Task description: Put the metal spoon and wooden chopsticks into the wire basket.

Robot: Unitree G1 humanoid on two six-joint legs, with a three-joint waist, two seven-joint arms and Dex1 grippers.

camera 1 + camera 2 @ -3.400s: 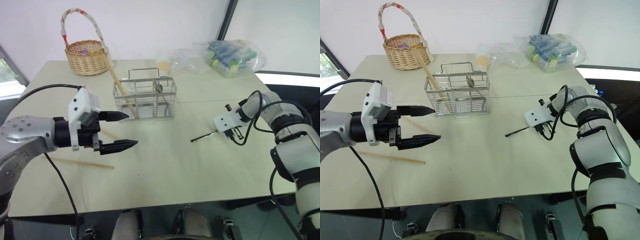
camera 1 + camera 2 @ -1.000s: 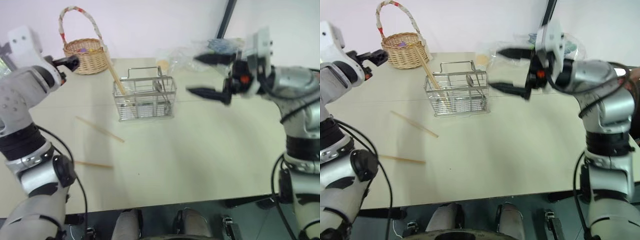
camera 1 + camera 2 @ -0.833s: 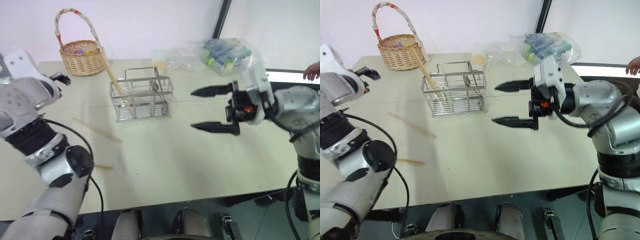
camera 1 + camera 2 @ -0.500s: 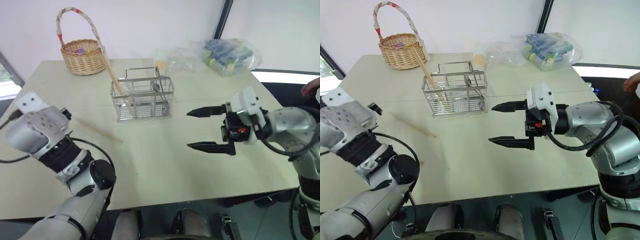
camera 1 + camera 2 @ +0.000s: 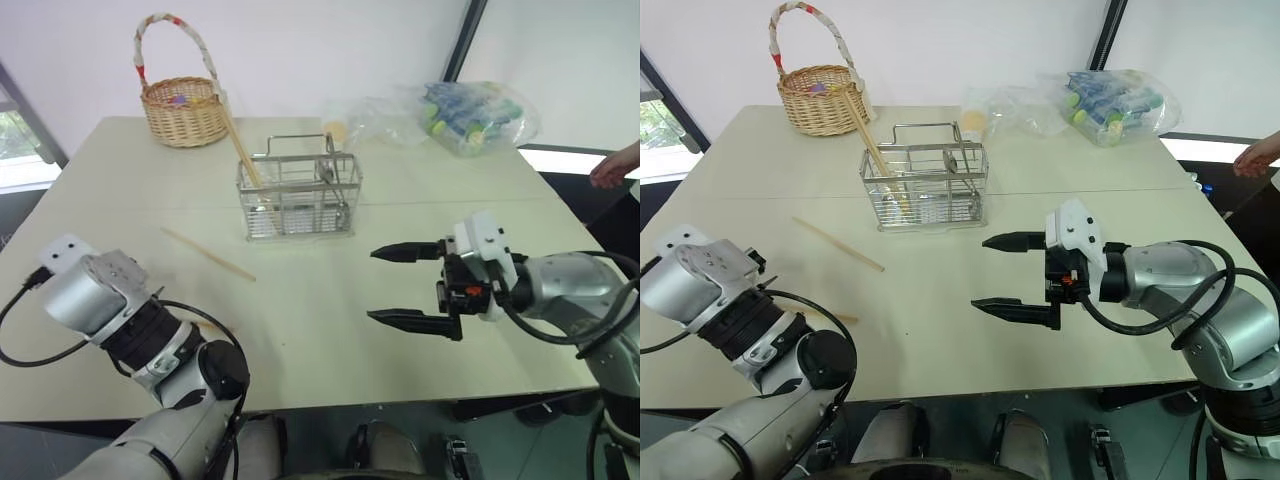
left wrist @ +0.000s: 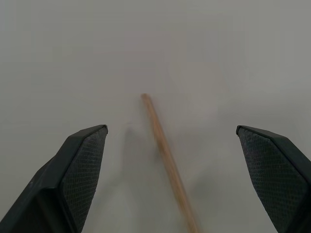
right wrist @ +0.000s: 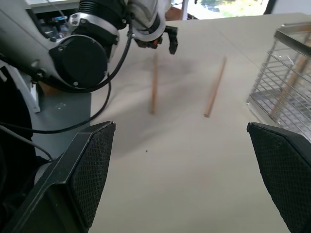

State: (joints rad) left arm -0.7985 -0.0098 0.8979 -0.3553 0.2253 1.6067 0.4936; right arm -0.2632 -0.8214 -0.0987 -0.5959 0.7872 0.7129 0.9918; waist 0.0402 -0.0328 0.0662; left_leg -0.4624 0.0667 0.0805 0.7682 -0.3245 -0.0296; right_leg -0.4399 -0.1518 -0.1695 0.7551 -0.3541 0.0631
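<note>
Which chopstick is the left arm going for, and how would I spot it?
Start at the wire basket in the middle of the table. Two chopsticks lie loose on the table toward the robot's left: one lies diagonally in the open, the other sits closer to the robot. It is that nearer one, lying right under the open left end effector.

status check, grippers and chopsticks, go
Left gripper open, poised over one loose chopstick. Right gripper open, empty, above table. Second loose chopstick on table; spoon and two chopsticks already in wire basket. Nothing blocking.
</note>
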